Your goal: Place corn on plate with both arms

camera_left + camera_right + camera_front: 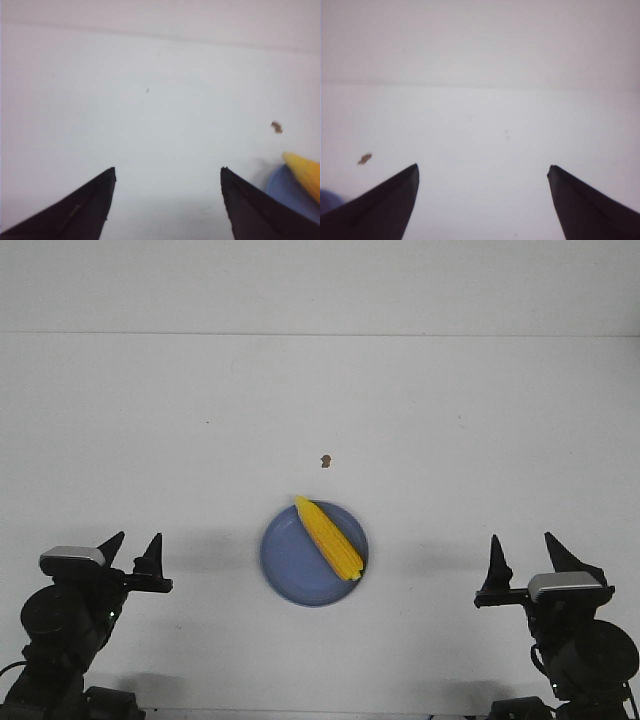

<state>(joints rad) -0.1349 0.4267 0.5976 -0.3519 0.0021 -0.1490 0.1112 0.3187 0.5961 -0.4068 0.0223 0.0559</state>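
Observation:
The yellow-orange corn [329, 537] lies slantwise on the round periwinkle-blue plate [290, 565] at the table's centre front, its pointed end over the far rim. My left gripper [134, 550] is open and empty, well to the left of the plate. My right gripper [523, 550] is open and empty, well to the right of it. In the left wrist view the corn's tip [305, 172] and the plate's rim [282, 187] show beside the gripper [167, 171]. In the right wrist view only a sliver of the plate [327, 199] shows beside the gripper [482, 169].
A small brown speck [325, 461] lies on the white table beyond the plate; it also shows in the left wrist view [276, 127] and the right wrist view [364, 159]. The table's far edge meets a white wall [320, 285].

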